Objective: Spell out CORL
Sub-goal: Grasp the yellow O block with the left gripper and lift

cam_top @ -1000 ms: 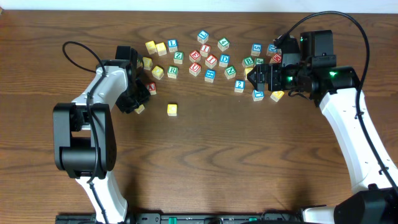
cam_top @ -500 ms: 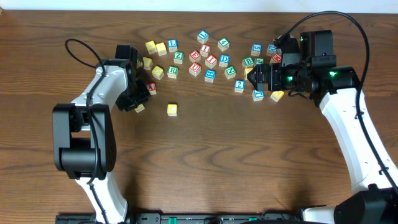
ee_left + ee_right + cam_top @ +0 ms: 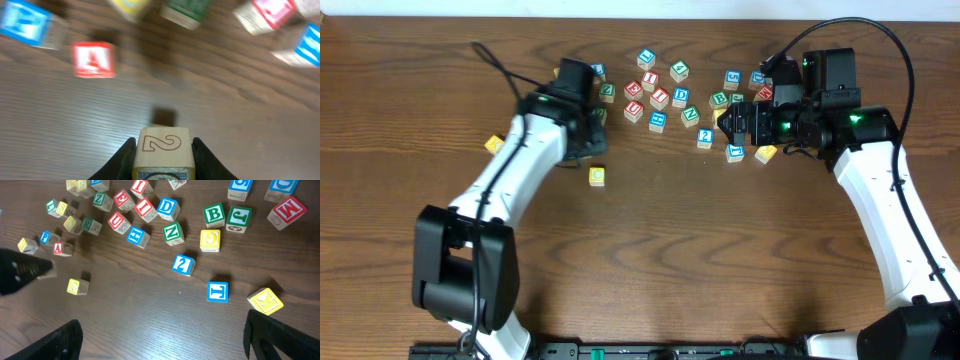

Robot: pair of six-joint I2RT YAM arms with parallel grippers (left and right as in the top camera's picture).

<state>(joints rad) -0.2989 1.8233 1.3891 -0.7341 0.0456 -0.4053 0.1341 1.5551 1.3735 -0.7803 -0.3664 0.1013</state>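
Observation:
My left gripper [image 3: 579,150] is shut on a wooden block [image 3: 162,151] with a red outlined 2 on top and a blue-framed front face, held well above the table, below the left end of the block cluster. A lone yellow block [image 3: 597,176] lies just to its right and also shows in the right wrist view [image 3: 78,286]. A yellow C block [image 3: 210,240] sits beside a green B [image 3: 214,215]. My right gripper [image 3: 170,340] is open and empty above letter blocks, near the cluster's right end in the overhead view [image 3: 735,126].
Several letter blocks are scattered across the back of the table [image 3: 660,260]: a red A [image 3: 93,59], blue D [image 3: 166,207], green Z [image 3: 173,232], blue 2 [image 3: 183,264], yellow K [image 3: 265,301] and red M [image 3: 287,210]. A yellow block [image 3: 494,144] lies alone at the left.
My left arm has swung right and back, from the table's left side to the left end of the cluster. A yellow block now shows at the left. The right arm has not moved.

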